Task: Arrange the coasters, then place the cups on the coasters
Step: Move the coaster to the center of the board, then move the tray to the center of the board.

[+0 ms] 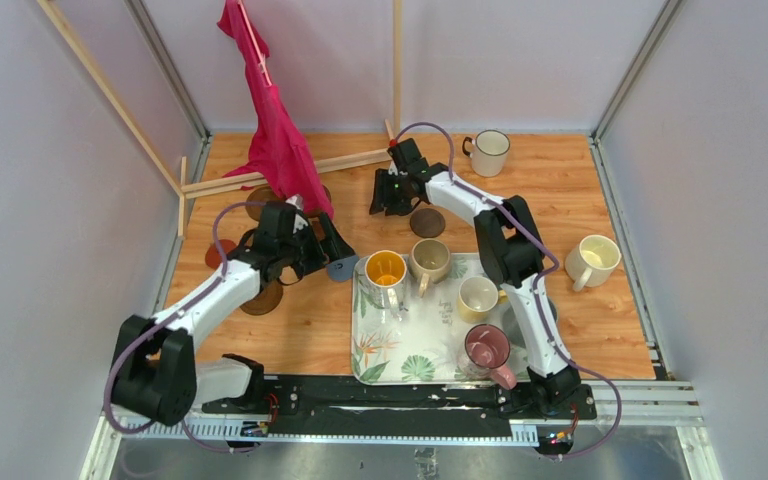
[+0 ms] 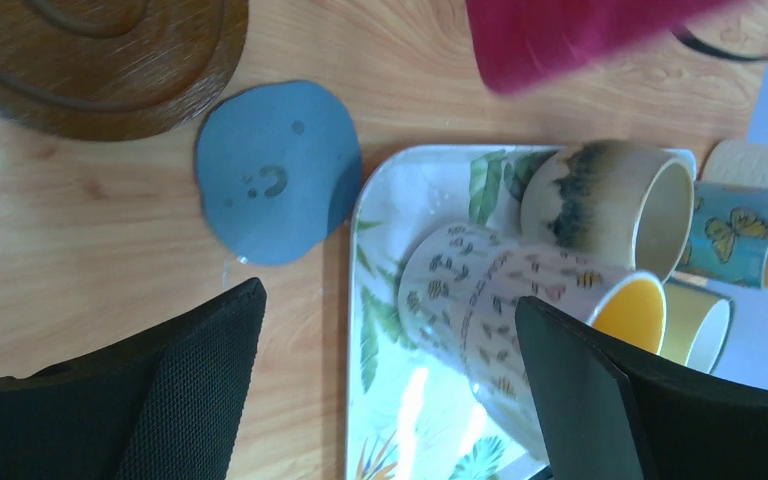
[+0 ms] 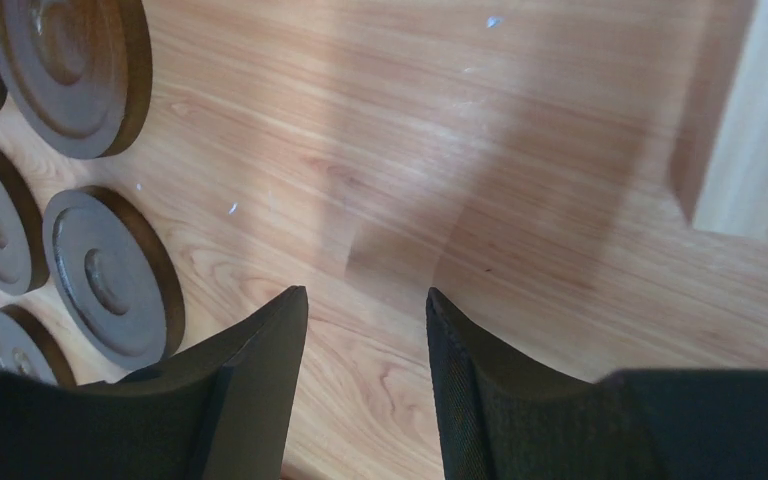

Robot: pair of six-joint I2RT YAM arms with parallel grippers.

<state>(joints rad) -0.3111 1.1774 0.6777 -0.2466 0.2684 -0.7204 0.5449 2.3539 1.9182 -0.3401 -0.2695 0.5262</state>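
A grey-blue coaster (image 2: pixel 275 170) lies on the wood, touching the corner of the leaf-patterned tray (image 2: pixel 385 200). My left gripper (image 2: pixel 388 300) hangs open over that tray edge, just short of the coaster (image 1: pixel 342 268), with nothing between its fingers. The tray (image 1: pixel 400 345) holds an orange-yellow cup (image 1: pixel 386 268), a beige one (image 1: pixel 430 260), a cream one (image 1: pixel 478 297) and a maroon-pink one (image 1: pixel 487 347). My right gripper (image 3: pixel 365 295) is open by a narrow gap over bare wood, beside several dark brown coasters (image 3: pixel 110 270). One dark coaster (image 1: pixel 427 222) lies near it.
A red cloth (image 1: pixel 280 140) hangs from a wooden stick frame at the back left. A white mug with a dark rim (image 1: pixel 488 152) stands at the back, a cream mug (image 1: pixel 593 260) at the right. A red coaster (image 1: pixel 215 253) and a brown coaster (image 1: pixel 262 298) lie by the left arm.
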